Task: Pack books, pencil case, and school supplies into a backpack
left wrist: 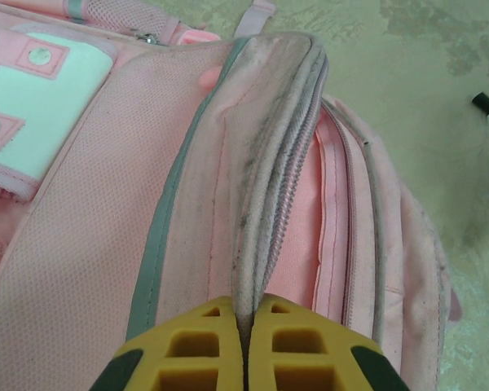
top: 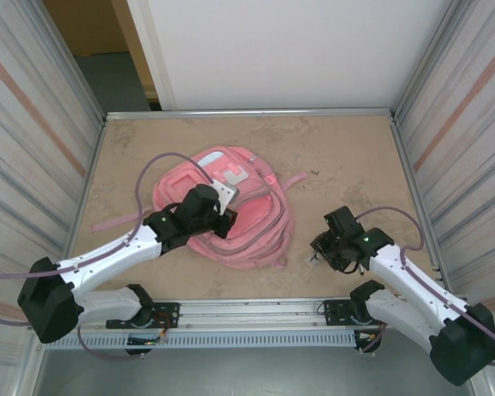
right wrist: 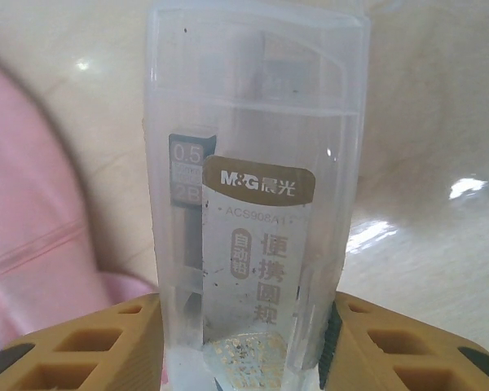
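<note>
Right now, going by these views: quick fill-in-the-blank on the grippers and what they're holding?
1. The left gripper is ____ on the backpack's zipper edge.
2. The right gripper holds a ____ plastic case with a printed label.
3. The backpack's fabric is mostly ____.

Missing words: shut; clear; pink.

1 overhead view and 2 close wrist views share the backpack

Robot lab cell: stone-look tabletop within ribbed panel walls, aluminium rail along the near edge.
</note>
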